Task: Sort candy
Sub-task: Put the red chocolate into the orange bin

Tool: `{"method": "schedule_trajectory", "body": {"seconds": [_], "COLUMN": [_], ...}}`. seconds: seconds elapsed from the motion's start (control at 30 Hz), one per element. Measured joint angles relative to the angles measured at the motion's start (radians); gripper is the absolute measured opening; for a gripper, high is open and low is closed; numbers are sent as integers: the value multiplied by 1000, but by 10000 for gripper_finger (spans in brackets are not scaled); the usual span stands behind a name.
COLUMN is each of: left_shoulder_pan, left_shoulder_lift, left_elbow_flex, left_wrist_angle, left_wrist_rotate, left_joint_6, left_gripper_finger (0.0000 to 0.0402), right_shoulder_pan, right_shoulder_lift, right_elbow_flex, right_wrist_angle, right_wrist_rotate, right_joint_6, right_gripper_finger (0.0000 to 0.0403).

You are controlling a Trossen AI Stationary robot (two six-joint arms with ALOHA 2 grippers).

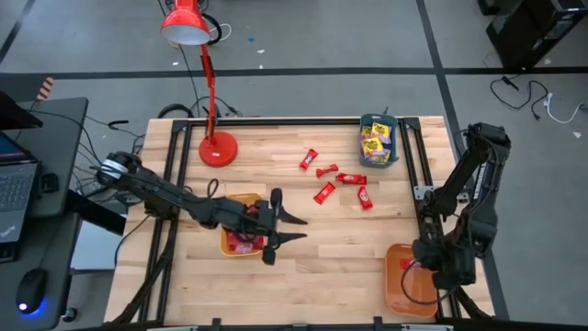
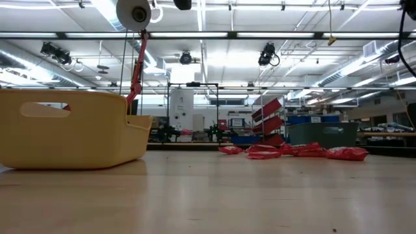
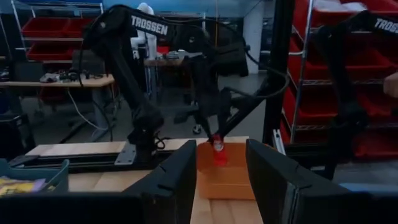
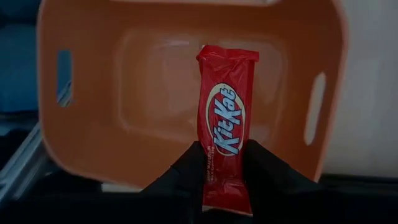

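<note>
Right wrist: right gripper (image 4: 224, 163) pinches red KitKat wrapped bar (image 4: 227, 121), long axis pointing away from fingers, straight above orange plastic tray (image 4: 81, 143). High: loose red candies (image 1: 335, 181) mid-table, nearer left gripper (image 1: 292, 228), spread, empty.

You are looking at a robotics lab set inside a large workshop or warehouse hall. The low view looks past the wooden surface (image 2: 214, 195) into a wide room with an exposed ceiling, long strip lights (image 2: 208, 36) and hanging cameras or lamps. Racks of red storage bins (image 3: 53, 31) and a workbench (image 3: 56, 81) show in the left wrist view. From above, you see a grey concrete floor (image 1: 367, 37) with taped lines and loose cables, and at nine o'clock a desk with a laptop (image 1: 14, 188) and mouse (image 1: 32, 285).
</note>
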Motion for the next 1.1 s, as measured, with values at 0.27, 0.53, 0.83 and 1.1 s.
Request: {"method": "schedule_trajectory", "body": {"seconds": [0.27,0.53,0.83,1.1], "left_shoulder_pan": [-15,-16,-16,-16], "left_shoulder_lift": [58,78,78,78], "left_elbow_flex": [0,1,1,1], "left_wrist_angle": [104,166,169,167], "left_wrist_rotate": [-5,-16,-25,-24], "left_joint_6": [-3,-11,-7,-8], "left_gripper_finger": [141,141,141,141], "right_shoulder_pan": [0,0,-3,-12], "right_shoulder_lift": [56,137,213,208], "right_elbow_flex": [-1,-2,-2,-2], "right_wrist_angle": [-13,-10,-7,3], "right_wrist_rotate": [41,65,67,58], "right_joint_6": [-46,-72,-105,-101], "right_gripper_finger": [88,91,103,133]}}
